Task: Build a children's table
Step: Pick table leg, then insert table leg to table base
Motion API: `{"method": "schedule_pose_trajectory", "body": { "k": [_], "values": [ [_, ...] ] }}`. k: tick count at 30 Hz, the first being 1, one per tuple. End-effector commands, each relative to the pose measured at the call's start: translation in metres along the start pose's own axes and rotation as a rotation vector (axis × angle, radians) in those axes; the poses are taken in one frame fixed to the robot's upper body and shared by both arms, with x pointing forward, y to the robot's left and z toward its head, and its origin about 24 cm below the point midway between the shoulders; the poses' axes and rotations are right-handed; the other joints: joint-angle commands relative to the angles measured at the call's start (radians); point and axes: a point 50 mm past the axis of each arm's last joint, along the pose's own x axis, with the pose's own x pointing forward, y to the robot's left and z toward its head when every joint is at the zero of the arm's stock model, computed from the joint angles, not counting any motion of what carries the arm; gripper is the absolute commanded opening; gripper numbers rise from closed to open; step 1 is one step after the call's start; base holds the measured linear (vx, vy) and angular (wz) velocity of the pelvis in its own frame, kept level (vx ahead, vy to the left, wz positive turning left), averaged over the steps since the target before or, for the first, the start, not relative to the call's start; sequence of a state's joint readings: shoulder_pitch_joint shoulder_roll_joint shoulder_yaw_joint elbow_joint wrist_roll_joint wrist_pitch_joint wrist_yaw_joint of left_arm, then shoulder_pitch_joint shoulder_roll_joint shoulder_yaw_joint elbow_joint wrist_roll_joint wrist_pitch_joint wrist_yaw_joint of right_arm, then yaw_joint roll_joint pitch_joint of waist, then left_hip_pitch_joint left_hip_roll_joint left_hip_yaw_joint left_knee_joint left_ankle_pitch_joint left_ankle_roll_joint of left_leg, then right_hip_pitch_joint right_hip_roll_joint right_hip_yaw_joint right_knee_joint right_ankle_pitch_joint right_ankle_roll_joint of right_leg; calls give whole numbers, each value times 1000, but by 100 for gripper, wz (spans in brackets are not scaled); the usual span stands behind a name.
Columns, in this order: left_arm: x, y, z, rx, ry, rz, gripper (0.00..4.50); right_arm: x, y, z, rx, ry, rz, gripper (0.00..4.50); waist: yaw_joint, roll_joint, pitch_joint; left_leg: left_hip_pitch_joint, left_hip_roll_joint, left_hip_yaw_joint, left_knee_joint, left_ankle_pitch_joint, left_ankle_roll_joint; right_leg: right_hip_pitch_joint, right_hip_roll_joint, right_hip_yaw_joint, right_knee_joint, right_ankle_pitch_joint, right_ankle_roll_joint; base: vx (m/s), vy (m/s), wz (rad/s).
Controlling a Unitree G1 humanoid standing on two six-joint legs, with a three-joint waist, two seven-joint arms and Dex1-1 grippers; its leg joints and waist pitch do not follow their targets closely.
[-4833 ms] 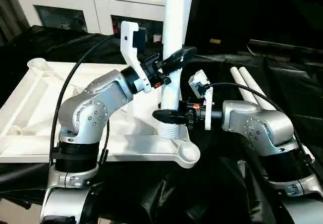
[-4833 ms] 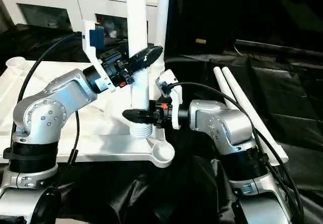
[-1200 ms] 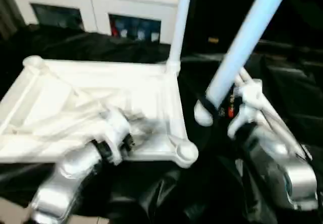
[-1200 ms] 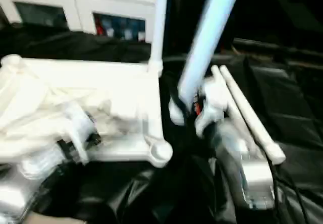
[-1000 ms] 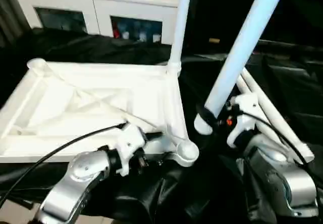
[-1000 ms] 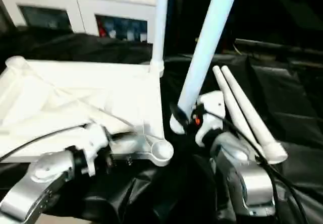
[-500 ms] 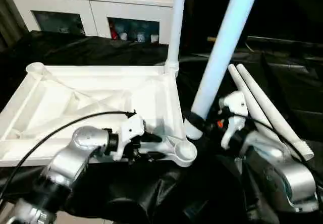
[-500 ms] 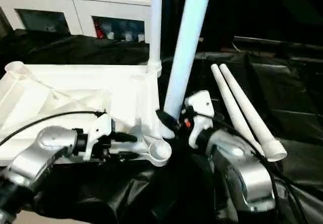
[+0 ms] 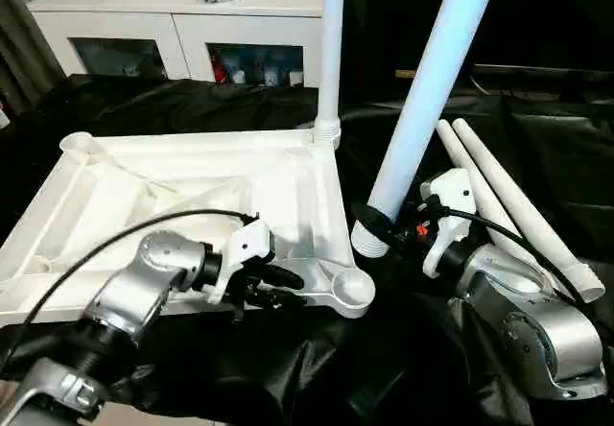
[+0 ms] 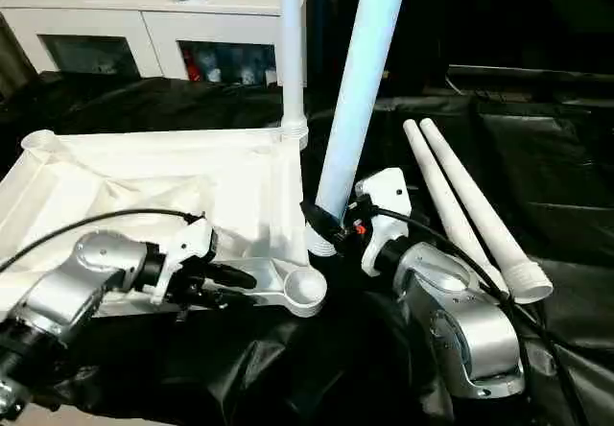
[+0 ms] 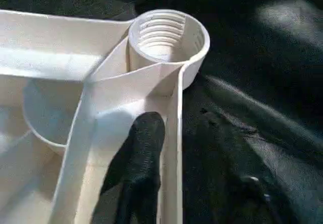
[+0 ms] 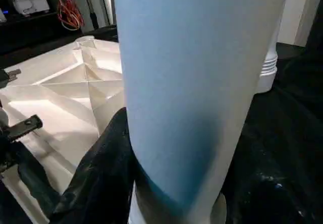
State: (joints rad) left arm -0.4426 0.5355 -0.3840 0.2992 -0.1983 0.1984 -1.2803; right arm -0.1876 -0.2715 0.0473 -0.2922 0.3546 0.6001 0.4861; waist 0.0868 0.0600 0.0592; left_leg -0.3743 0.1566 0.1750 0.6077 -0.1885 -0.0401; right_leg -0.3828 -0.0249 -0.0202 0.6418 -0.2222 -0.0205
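From the head views, the white table top (image 9: 192, 205) is lying upside down on the black-draped desk (image 9: 537, 157), ribs facing up. One leg (image 9: 331, 52) is standing upright in the far right corner socket. The right pincer (image 9: 376, 226) is clamping a second leg (image 9: 432, 90) near its threaded end, holding it tilted just beside the near right corner socket (image 9: 353, 290), not in it. Two more legs (image 9: 508, 205) are lying side by side on the desk to the right. The left pincer (image 9: 278, 287) is reaching along the near edge of the table top toward that socket. A white cabinet (image 9: 182, 23) is standing behind.

In the left wrist view, one black finger (image 11: 144, 153) is resting inside the rim wall, with the other outside it; whether they are squeezing the wall I cannot tell. The threaded socket (image 11: 166, 37) is sitting empty just ahead.

In the right wrist view, the black fingers (image 12: 108, 168) are wrapping the held leg (image 12: 197, 82), with the ribbed top (image 12: 65, 88) spreading behind.
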Motion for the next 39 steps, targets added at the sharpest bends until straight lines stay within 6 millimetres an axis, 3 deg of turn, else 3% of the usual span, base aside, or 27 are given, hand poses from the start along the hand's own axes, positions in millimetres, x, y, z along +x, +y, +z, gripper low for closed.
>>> {"method": "schedule_pose_trajectory", "body": {
  "k": [1,2,7,8,9,10,14,15,18,28,30,31,32,34,37,39],
  "values": [
    [-2,0,-2,4,27,-3,114,0,4,1,1,1,7,189,-2,-9,-65,14,66,-33,-70,-177,-21,37,-110,55,-91,-186,-172,0,0,0],
    [-2,1,-3,4,25,3,99,0,5,0,2,4,13,189,1,-3,-65,14,67,-34,-69,-171,-20,37,-112,55,-88,-183,-174,0,0,0],
    [-2,2,-7,-25,22,15,76,2,9,1,-3,11,40,189,0,0,-65,15,67,-34,-69,-170,-17,35,-112,55,-90,-193,-169,0,0,0],
    [-2,2,-9,-24,32,16,67,3,8,2,-6,10,41,189,-2,-15,-64,14,68,-32,-70,-172,-15,36,-111,55,-92,-199,-167,0,0,0],
    [-2,2,-9,-23,36,16,50,4,8,2,-7,10,42,189,1,-9,-65,14,67,-33,-69,-167,-14,36,-114,55,-90,-200,-168,0,0,0],
    [-2,2,-12,-17,59,21,43,6,7,3,-10,8,44,189,1,-15,-63,14,67,-32,-69,-166,-11,34,-113,56,-93,-216,-160,0,0,0],
    [-3,2,-15,6,101,21,9,9,7,5,-17,3,57,189,2,-10,-63,15,69,-33,-71,-175,-14,31,-115,57,-95,-241,-151,0,0,0],
    [-3,2,-15,6,101,21,3,9,7,5,-17,3,57,189,1,-15,-62,15,69,-33,-71,-175,-13,31,-114,56,-95,-242,-150,0,0,0],
    [-3,4,-17,34,131,34,0,13,7,5,-18,2,63,189,3,-18,-63,15,69,-32,-71,-169,-11,30,-117,57,-95,-253,-146,0,0,0],
    [-2,7,-4,-32,-24,83,0,18,9,4,-4,27,105,189,5,-22,-63,14,68,-32,-71,-174,-15,29,-118,56,-95,-269,-150,0,0,0],
    [-1,9,-7,-65,-18,112,0,19,10,0,-11,60,124,189,3,-29,-63,9,67,-33,-72,-154,-9,35,-117,54,-91,-247,-151,0,0,0],
    [-1,10,-9,-73,-7,126,0,19,9,-1,-16,68,125,189,4,-28,-63,10,67,-32,-70,-149,-6,33,-117,55,-92,-240,-150,0,0,0],
    [1,16,-14,-92,18,206,0,20,7,-1,-22,77,121,189,3,-38,-62,10,65,-29,-69,-142,2,33,-115,54,-94,-237,-146,0,0,0],
    [2,20,-15,-109,14,254,0,20,6,-1,-23,83,117,189,4,-37,-63,11,65,-29,-67,-140,4,34,-117,54,-95,-243,-146,0,0,0],
    [6,23,-12,-117,-6,308,0,22,-1,-3,-42,117,106,189,0,-45,-62,4,64,-31,-69,-126,5,39,-116,51,-93,-244,-138,0,0,0],
    [9,21,-10,-125,-2,312,0,24,-5,-6,-50,141,100,189,-2,-45,-63,6,63,-31,-67,-117,6,38,-116,52,-92,-233,-138,0,0,0]
  ]
}}
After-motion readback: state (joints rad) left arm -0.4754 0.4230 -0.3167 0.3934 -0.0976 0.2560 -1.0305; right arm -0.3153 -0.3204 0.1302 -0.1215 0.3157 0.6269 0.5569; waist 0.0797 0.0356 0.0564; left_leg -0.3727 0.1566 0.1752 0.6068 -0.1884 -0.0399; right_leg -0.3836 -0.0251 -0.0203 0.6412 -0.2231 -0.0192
